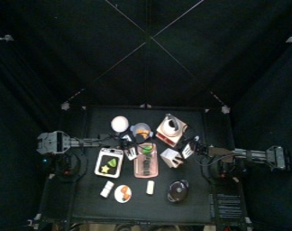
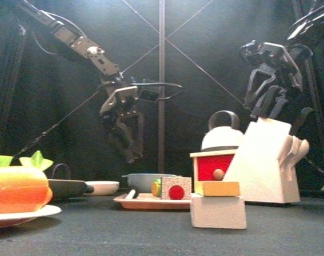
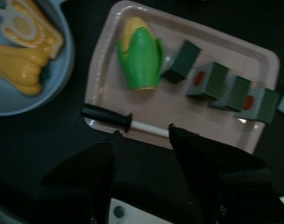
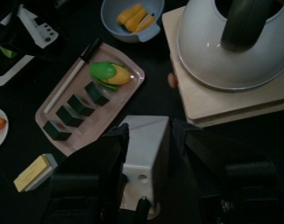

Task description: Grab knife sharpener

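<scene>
The knife sharpener (image 3: 114, 120) is a slim rod with a black handle and a pale steel shaft. It lies flat on a pink rectangular tray (image 3: 244, 52) near the middle of the black table, along one long side, the side toward the table's left edge.

The tray holds a green and yellow toy corn cob (image 3: 139, 56) and a row of dark green block-shaped pieces with red faces (image 3: 215, 80). Beside it, a pale blue bowl (image 3: 53, 74) holds yellow food pieces (image 3: 18, 45). A wooden box (image 4: 232, 105) carries a white kettle with a black handle (image 4: 221, 39).

The left gripper (image 3: 142, 136) hangs behind the tray on a bent arm, tilted down. Its jaws are spread wide and hold nothing, with the sharpener just beyond their tips. The right gripper (image 4: 154, 131) is raised on the table's right side. Its jaws stand apart above a white wedge-shaped block (image 4: 145, 153); they do not appear to grip it.
</scene>
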`<state>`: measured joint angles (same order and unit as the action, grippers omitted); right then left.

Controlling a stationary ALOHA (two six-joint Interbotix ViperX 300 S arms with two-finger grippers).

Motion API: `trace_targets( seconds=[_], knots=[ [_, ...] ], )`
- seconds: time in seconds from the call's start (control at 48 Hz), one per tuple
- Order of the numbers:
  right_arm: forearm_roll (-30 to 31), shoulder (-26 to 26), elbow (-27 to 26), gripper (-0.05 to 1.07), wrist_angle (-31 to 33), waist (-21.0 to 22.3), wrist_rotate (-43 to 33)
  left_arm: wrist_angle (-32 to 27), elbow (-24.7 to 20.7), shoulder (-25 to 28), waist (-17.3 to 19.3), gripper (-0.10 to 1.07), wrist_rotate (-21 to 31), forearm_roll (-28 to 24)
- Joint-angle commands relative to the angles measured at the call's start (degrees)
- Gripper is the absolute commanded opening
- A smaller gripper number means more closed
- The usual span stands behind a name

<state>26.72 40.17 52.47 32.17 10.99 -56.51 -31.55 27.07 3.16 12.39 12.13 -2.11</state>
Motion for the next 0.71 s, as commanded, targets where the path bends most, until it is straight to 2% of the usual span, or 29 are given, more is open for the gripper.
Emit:
trace_targets(
  seconds=[0.0,0.188,0.354,0.479,0.688],
  knots=[
    [0.00,0.70,-0.44,0.81,-0.35,0.35,-0.09,-2.20,-3.43,0.44,-0.09,0.84,7.12,-5.71],
    [-0.18,0.70,-0.53,0.81,-0.35,0.79,-0.18,-3.78,-5.10,2.90,-1.85,0.84,26.81,-13.71],
    [-0.35,0.79,-0.62,0.81,-0.35,0.88,-0.18,-4.39,-5.45,4.31,-5.27,0.83,41.31,-15.03],
    [-0.35,0.70,-0.53,0.81,-0.62,1.14,-0.09,-4.83,-5.80,5.10,-7.73,0.80,48.43,-16.08],
    [-0.26,0.79,-0.62,0.81,-0.70,1.41,-0.09,-7.82,-6.68,6.94,-9.93,0.72,54.84,-16.17]
  ],
)
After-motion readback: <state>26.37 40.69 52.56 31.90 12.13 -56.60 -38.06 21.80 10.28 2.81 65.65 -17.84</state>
